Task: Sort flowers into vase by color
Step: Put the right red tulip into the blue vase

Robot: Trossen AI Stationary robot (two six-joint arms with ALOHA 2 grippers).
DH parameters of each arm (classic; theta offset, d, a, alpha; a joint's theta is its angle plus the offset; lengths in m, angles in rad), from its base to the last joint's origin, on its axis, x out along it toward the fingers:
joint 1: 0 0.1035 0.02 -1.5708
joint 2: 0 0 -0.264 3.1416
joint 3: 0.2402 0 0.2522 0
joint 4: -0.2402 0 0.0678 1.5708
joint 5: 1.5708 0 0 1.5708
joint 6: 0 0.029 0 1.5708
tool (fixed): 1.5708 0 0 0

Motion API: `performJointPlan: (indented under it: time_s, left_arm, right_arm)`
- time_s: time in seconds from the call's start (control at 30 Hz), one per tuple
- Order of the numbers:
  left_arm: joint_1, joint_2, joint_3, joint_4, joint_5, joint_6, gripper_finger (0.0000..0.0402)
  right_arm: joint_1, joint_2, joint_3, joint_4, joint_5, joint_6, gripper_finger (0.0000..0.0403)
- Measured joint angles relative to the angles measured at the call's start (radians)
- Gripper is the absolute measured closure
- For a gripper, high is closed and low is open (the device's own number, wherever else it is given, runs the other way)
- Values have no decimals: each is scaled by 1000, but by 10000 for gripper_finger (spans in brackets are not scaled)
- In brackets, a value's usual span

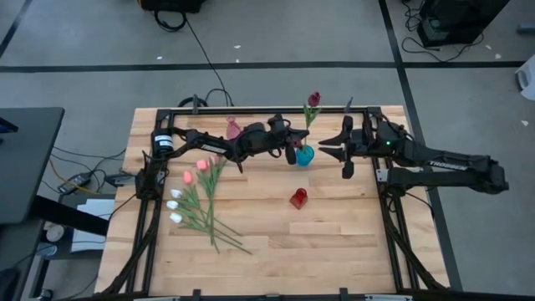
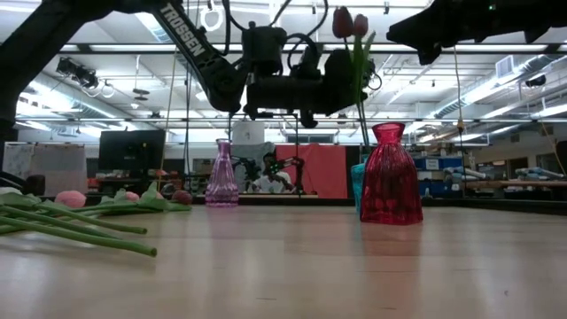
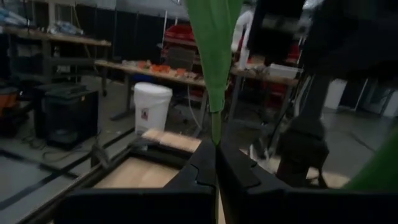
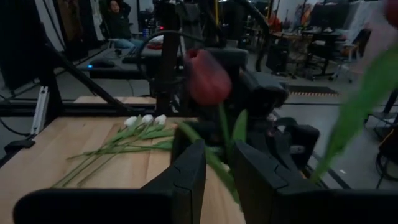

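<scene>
Loose tulips (image 1: 201, 196) lie left; left tool (image 1: 292, 155) clamps a red tulip (image 1: 313, 99) over the blue vase (image 1: 305, 156), right tool (image 1: 334, 151) parted alongside.

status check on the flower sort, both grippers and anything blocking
Left gripper shut on the dark red tulip, stem down in the blue vase. Right gripper close beside it, part open, nothing held. Pink and white flowers wait on the table. Nothing in the way.

Tulip (image 1: 313, 104) in vase (image 1: 305, 156)
</scene>
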Motion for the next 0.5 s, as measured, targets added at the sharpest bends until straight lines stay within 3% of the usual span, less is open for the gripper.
performJointPlan:
  time_s: [0.27, 0.5]
  left_arm:
    - [-2, 0, 0, -37, 19, 45, 382]
    - [-2, 0, 0, -75, 12, 79, 302]
  right_arm:
    - [0, 28, 0, 5, -3, 9, 312]
    - [0, 28, 0, 6, -3, 6, 312]
